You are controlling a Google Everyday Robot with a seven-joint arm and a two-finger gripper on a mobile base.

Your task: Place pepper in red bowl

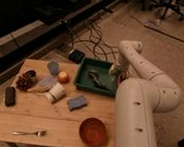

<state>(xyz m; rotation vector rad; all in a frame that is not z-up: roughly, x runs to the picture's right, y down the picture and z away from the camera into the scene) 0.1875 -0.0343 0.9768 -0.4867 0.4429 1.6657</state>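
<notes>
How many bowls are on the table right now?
2. The red bowl sits near the front edge, right of the fork. A darker bowl sits at the left end. The gripper hangs open over the right side of the green tray. The arm could hide another.

Claw (113, 76) at green tray's (98, 62) right rim, mostly hidden by its wrist. Pepper can't be told apart from tray's dark clutter. Robot body (134, 124) cropped at bottom edge.
</notes>
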